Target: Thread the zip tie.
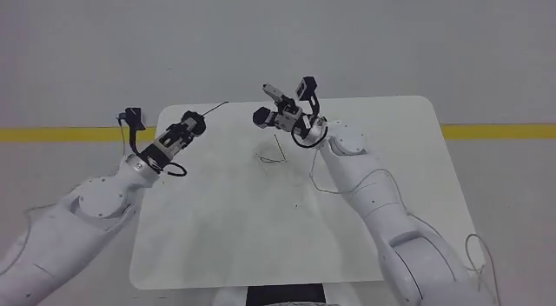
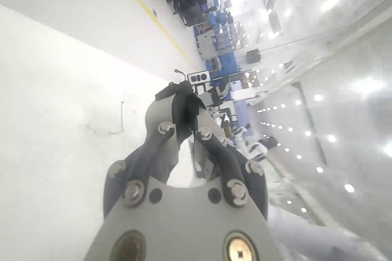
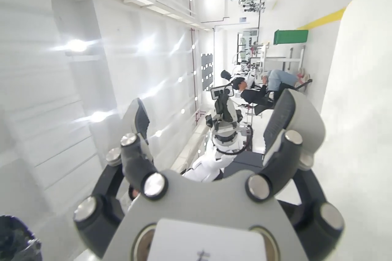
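Pinching the black zip tie near one end, the left gripper holds it over the table's far left edge. The slim, straight tail juts out free, probably so its tip can be fed. A thin bent strand lies on the table between the arms. The right gripper hangs opposite, its fingers spread wide and empty, likely ready to receive the tail.

Thin black zip tie, straight, one end clamped in the left pincer
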Motion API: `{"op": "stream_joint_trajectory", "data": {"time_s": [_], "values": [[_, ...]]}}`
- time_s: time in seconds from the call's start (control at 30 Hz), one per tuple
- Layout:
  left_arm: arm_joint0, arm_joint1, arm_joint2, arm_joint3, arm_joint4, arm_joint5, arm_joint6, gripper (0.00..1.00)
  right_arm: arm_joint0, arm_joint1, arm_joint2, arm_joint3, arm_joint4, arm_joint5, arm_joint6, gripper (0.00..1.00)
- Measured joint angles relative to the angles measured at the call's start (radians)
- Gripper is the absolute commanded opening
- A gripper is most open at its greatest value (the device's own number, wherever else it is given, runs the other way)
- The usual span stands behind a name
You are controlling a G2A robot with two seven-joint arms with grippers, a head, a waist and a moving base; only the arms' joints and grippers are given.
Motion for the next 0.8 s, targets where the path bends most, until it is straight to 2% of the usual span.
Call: {"op": "stream_joint_trajectory", "data": {"time_s": [0.07, 0.1, 0.23, 0.33, 0.4, 0.5, 0.63, 0.7, 0.73, 0.77, 0.8], "values": [[0.012, -0.005, -0.031, 0.001, -0.071, 0.000, -0.068, 0.00, 0.011, -0.006, -0.014, 0.023, 0.020, 0.010, 0.025, 1.00], [0.014, -0.006, -0.043, 0.002, -0.077, 0.000, -0.087, 0.00, 0.012, -0.006, -0.015, 0.025, 0.021, 0.011, 0.027, 1.00], [0.014, -0.006, -0.046, 0.003, -0.061, 0.000, -0.092, 0.00, 0.011, -0.006, -0.014, 0.023, 0.019, 0.011, 0.026, 1.00], [0.014, -0.012, -0.043, -0.002, -0.077, 0.012, -0.095, 0.00, 0.005, -0.005, -0.014, 0.018, 0.021, 0.014, 0.018, 1.00], [0.016, -0.018, -0.039, -0.006, -0.111, 0.027, -0.122, 0.00, -0.020, -0.008, -0.010, -0.007, 0.058, 0.025, 0.006, 1.00], [0.019, -0.023, -0.045, -0.008, -0.197, 0.049, -0.192, 0.00, -0.041, -0.013, -0.005, -0.027, 0.140, 0.030, 0.024, 1.00], [0.028, -0.027, -0.063, 0.002, -0.270, 0.061, -0.276, 0.00, -0.035, -0.020, -0.010, -0.006, 0.210, 0.031, 0.054, 1.00], [0.033, -0.030, -0.071, 0.002, -0.298, 0.064, -0.298, 0.00, -0.028, -0.024, -0.017, 0.009, 0.232, 0.025, 0.077, 0.76], [0.034, -0.030, -0.072, 0.002, -0.302, 0.064, -0.302, 0.00, -0.026, -0.026, -0.021, 0.015, 0.241, 0.023, 0.088, 0.55], [0.034, -0.030, -0.073, 0.002, -0.303, 0.064, -0.303, 0.00, -0.023, -0.028, -0.025, 0.024, 0.249, 0.019, 0.099, 0.45], [0.034, -0.030, -0.073, 0.002, -0.303, 0.063, -0.303, 0.00, -0.020, -0.029, -0.029, 0.031, 0.255, 0.016, 0.107, 0.42]]}}
